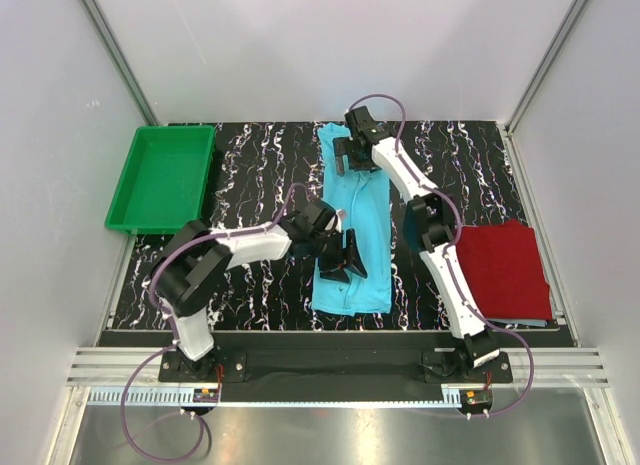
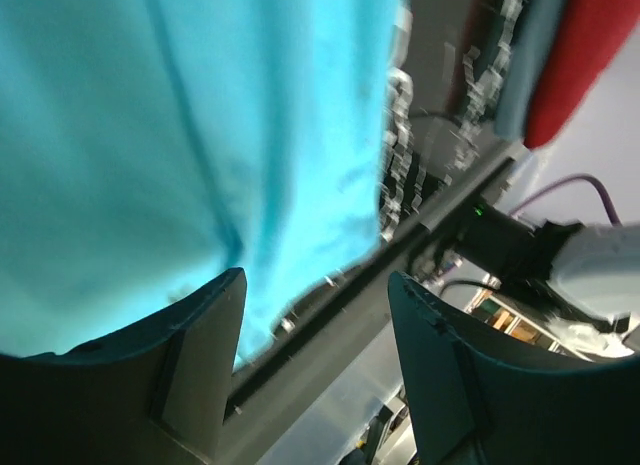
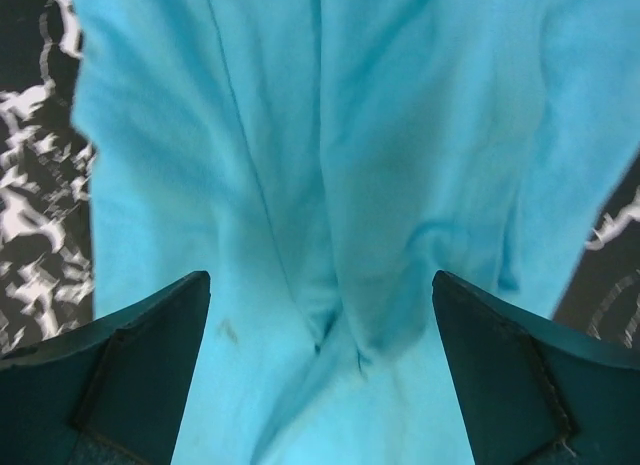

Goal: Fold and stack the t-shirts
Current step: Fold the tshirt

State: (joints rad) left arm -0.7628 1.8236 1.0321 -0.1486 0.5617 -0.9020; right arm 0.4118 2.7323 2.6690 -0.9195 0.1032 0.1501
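Note:
The turquoise t-shirt lies folded into a long narrow strip on the black marbled mat, running from far to near. My left gripper is open over its near left part; the shirt fills the left of that wrist view above the fingers, nothing between them. My right gripper is open over the shirt's far end; the cloth lies wrinkled between its wide-apart fingers. The dark red t-shirt is a folded rectangle at the right, and also shows in the left wrist view.
A green plastic tray stands at the far left, partly off the mat. The mat's near edge and the metal rail run along the front. White walls enclose the table.

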